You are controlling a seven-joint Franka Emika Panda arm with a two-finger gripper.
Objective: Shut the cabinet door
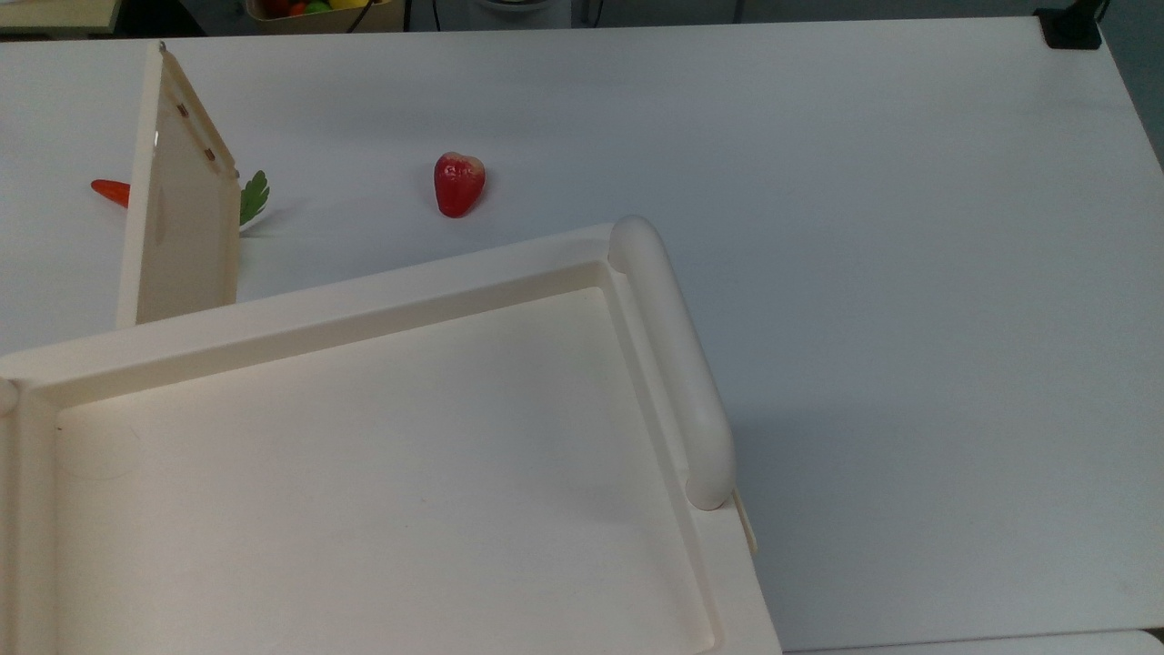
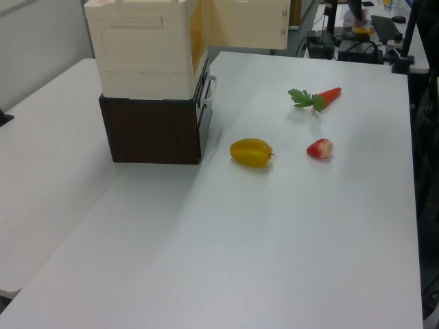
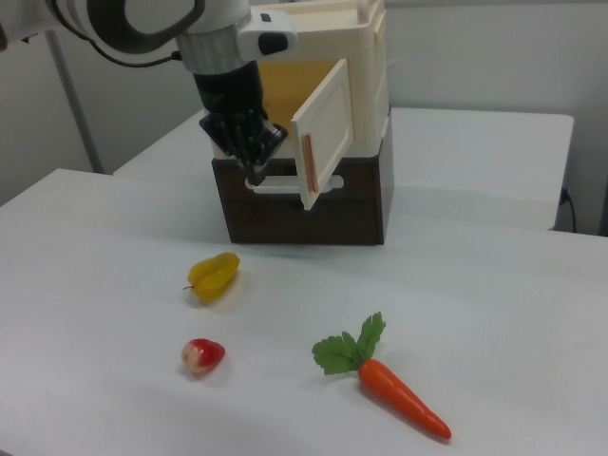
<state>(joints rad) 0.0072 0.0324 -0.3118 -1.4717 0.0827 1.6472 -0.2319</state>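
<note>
The cream cabinet (image 1: 364, 296) has a recessed top and a thick rounded bar (image 1: 673, 364), and it stands on a dark brown base (image 2: 151, 130). Its cabinet door (image 1: 182, 227) is swung open, standing out from the front at a wide angle (image 2: 243, 24). In the right view the door (image 3: 323, 128) shows its brown-marked edge, with the yellow inside of the cabinet (image 3: 375, 57) behind it. My dark gripper (image 3: 256, 174) points down in front of the opening, just to the right view's left of the door and close to its inner face.
On the white table (image 2: 274, 240) lie a yellow fruit (image 3: 214, 275), a small red fruit (image 1: 459, 184) and a carrot with green leaves (image 3: 399, 394). The brown base carries a white handle (image 2: 210, 92). Black equipment stands beyond the table's far end (image 2: 357, 41).
</note>
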